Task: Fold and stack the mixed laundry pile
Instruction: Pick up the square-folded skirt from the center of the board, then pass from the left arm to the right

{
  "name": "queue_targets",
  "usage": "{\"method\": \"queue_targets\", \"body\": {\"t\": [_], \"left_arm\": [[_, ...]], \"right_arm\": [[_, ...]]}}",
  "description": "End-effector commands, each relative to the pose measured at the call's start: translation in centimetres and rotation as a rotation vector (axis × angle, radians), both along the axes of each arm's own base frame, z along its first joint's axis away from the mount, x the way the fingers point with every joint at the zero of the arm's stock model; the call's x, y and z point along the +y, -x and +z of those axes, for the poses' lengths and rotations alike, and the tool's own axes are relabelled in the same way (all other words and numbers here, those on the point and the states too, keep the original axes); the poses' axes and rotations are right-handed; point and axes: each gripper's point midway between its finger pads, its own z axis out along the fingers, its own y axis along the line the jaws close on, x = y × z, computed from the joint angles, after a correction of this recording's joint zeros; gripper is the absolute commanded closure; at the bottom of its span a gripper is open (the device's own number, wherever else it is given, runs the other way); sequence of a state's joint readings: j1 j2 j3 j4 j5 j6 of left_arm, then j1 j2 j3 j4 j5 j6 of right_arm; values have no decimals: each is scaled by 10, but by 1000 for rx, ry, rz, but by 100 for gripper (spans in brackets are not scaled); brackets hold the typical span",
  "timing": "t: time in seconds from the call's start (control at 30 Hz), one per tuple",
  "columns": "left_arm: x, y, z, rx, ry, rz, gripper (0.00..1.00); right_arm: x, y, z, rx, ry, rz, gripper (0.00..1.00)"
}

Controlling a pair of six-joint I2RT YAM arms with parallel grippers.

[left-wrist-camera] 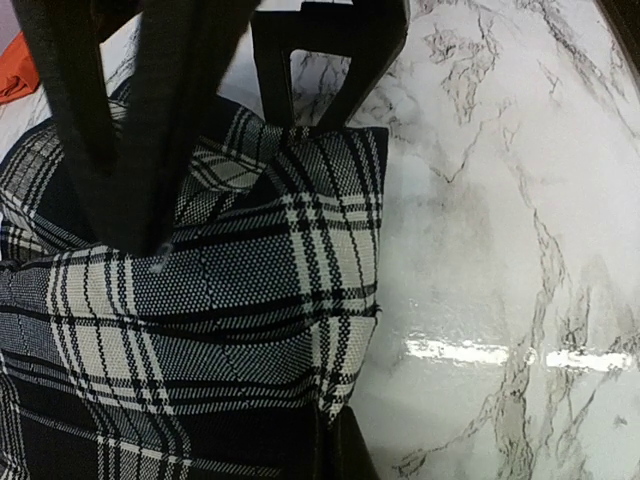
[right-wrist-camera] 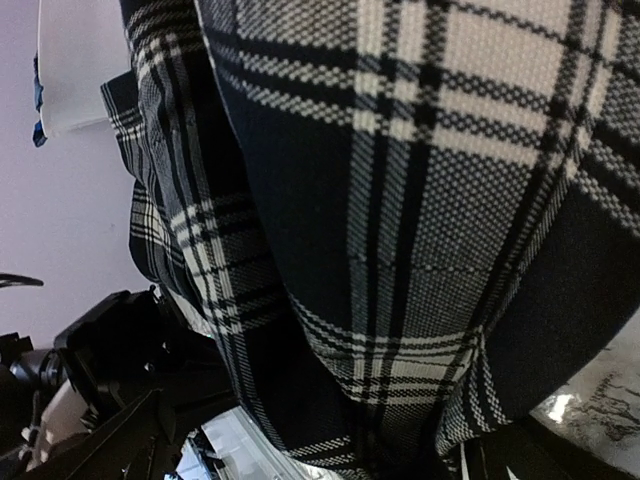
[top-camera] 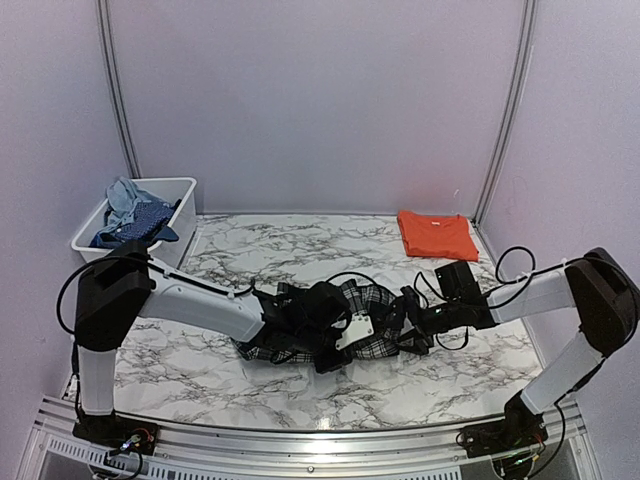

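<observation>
Top external: one plaid piece (top-camera: pixel 380 300), one orange T-shirt (top-camera: pixel 437 234), one bin (top-camera: pixel 186 225).

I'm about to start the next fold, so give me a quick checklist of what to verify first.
1. Left pincer gripping plaid: ok, shut on a bunched fold.
2. Right pincer open or shut: open, plaid fills its view.
3. Plaid lying flat: not ok, crumpled.
4. Orange shirt folded, out of the way: ok, far right corner.
5. Bin emptied: not ok, blue cloth inside.
</observation>
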State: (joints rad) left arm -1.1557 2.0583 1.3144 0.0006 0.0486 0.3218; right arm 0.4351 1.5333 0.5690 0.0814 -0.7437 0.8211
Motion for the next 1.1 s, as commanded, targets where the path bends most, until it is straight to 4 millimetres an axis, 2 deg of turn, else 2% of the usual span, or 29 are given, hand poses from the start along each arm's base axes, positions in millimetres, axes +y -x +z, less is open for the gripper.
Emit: {"method": "queue_targets", "body": {"t": [0.0, 0.07, 0.13, 0.2, 0.27, 0.37, 0.5, 0.6, 0.93, 1.07], "left_arm": [[-6, 4, 36, 51, 123, -11, 100], [-5, 3, 41, 58, 138, -10, 100], [-5, 3, 46, 59, 150, -12, 100], [-6, 4, 51, 59, 161, -24, 100], [-7, 7, 53, 65, 169, -41, 100], [-7, 10, 54, 70, 174, -62, 100], [-6, 16, 53, 68, 173, -100, 100], [-5, 21, 55, 61, 182, -128, 100], [0, 43, 59, 50, 198, -246, 100], [-2, 49, 61, 54, 209, -278, 100]], "right_arm": [[-9, 34, -33, 155, 84, 60, 1], [-15, 45, -36, 174, 115, 82, 2], [-25, 64, -41, 219, 150, 97, 2], [-23, 72, -36, 225, 92, 90, 2], [-13, 64, -24, 202, 14, 63, 2], [12, 47, -8, 180, -97, 69, 1], [41, 31, -3, 148, -151, 124, 2], [52, 26, -6, 156, -189, 142, 2], [71, 17, -27, 181, -206, 174, 5], [87, 18, -34, 145, -182, 245, 12]]}}
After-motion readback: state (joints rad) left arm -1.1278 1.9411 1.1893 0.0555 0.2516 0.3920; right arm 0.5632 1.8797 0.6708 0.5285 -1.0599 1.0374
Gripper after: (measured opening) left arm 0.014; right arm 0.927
